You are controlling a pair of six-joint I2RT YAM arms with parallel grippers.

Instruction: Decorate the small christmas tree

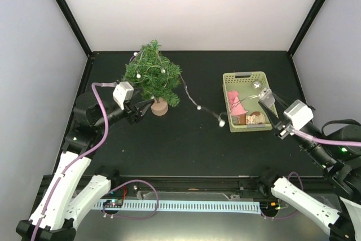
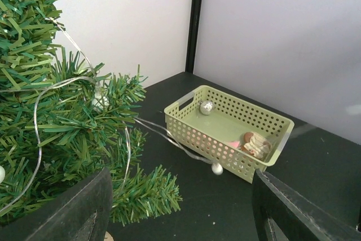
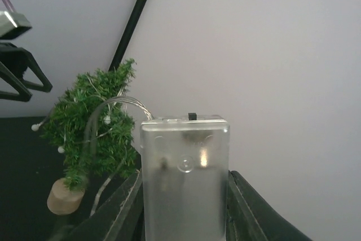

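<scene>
Tree (image 1: 152, 74) near back-left corner, battery box (image 3: 184, 179) held over basket (image 1: 246, 75) rim

In the left wrist view, the small christmas tree (image 2: 62, 139) runs off the left and top edges. The blurred clear box (image 3: 184, 179) is cropped at bottom centre.

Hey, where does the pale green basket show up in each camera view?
Top external: basket right of centre.
Left wrist: basket centre-right.
Right wrist: not in it; a clear battery box fills the foreground.
Shared landmark: the small christmas tree, in all three views.
</scene>
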